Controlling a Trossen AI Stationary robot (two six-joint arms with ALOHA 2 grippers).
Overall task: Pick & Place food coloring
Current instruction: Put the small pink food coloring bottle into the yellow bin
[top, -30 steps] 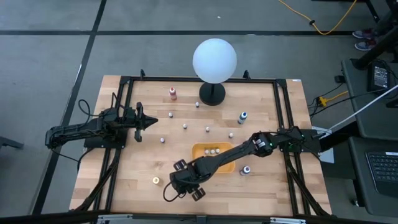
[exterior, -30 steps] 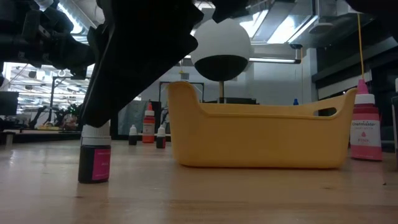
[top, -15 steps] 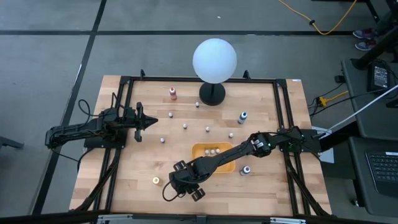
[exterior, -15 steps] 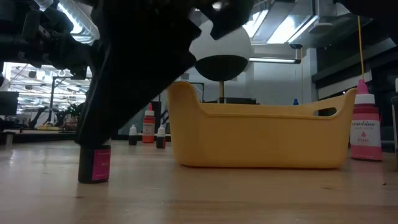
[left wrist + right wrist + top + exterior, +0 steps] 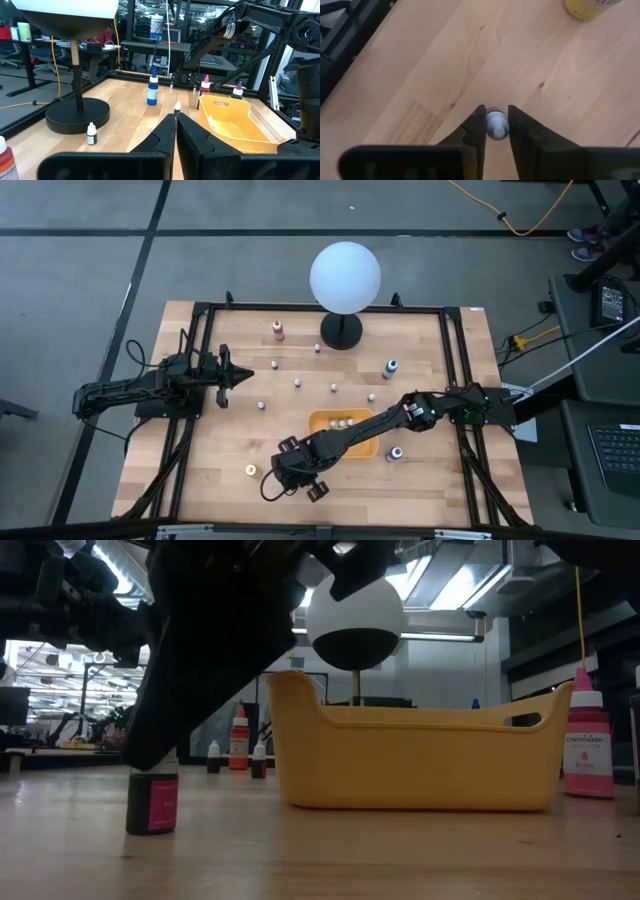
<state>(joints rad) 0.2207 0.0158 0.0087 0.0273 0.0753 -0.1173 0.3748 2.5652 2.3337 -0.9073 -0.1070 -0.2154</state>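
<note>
Food coloring bottle (image 5: pixel 152 802), light and tippy, at six o'clock: my right gripper (image 5: pixel 492 125) straddles its slim cap (image 5: pixel 495 121), fingers barely apart, contact unclear.

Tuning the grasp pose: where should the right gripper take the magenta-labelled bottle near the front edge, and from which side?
By the cap and neck, from straight above. The magenta-labelled bottle stands upright on the table, its pale cap narrower than the body, with nothing close beside it. The right gripper is already over it, one finger on each side of the cap. The left gripper waits at the left.
</note>
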